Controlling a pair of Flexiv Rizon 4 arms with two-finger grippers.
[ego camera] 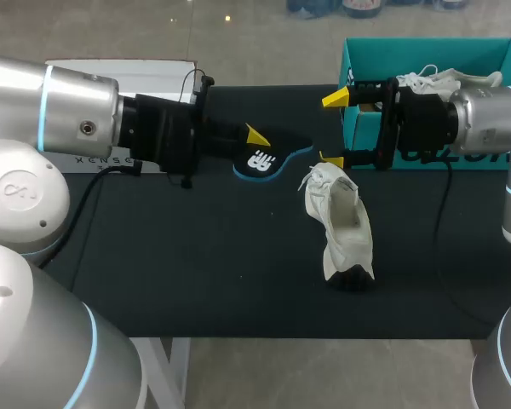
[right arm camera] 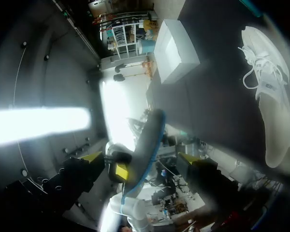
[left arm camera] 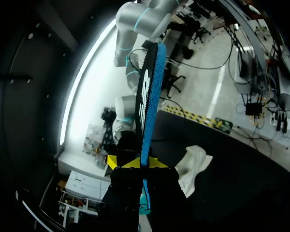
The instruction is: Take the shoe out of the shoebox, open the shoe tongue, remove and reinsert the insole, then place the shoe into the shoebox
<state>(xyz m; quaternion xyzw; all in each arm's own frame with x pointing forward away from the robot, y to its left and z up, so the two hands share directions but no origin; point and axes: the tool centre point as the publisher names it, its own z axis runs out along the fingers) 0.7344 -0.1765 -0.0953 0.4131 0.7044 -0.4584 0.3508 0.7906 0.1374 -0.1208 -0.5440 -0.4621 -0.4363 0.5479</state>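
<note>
A black insole (ego camera: 268,159) with a blue edge hangs above the table's middle, my left gripper (ego camera: 255,139) shut on its heel end. Seen edge-on in the left wrist view, the insole (left arm camera: 149,92) rises from between the yellow tips of the left gripper (left arm camera: 138,163). My right gripper (ego camera: 330,129) stands wide open just right of the insole, in front of the teal shoebox (ego camera: 358,51). In the right wrist view the insole (right arm camera: 148,137) lies between the spread fingers of the right gripper (right arm camera: 140,159), untouched. A white shoe (ego camera: 342,223) lies on the black tabletop below both grippers, also seen as the shoe (left arm camera: 193,163) (right arm camera: 270,106).
A second white shoe (ego camera: 443,82) sits in the teal shoebox behind my right wrist. A white box (ego camera: 119,72) (right arm camera: 176,46) stands at the table's back left. The black tabletop (ego camera: 196,256) is bare on its front left half.
</note>
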